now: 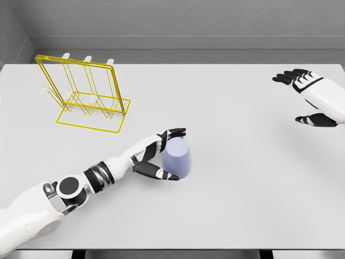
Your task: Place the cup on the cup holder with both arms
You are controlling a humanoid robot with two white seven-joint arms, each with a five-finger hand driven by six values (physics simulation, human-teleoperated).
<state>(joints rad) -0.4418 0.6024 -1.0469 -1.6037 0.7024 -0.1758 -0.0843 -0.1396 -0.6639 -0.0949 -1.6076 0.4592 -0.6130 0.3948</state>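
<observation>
Your left robot hand [163,155] is wrapping fingers and thumb around the lavender cup [178,157], which is sitting mouth-down near the middle of the table [242,205], apparently securing a side grip for lifting. Your right robot hand [310,97] is hovering wide and empty at the right, while the yellow cup holder [86,94] is waiting far left, well apart.

No legible text, label, brand, number or sign was found on any surface in the head view.
</observation>
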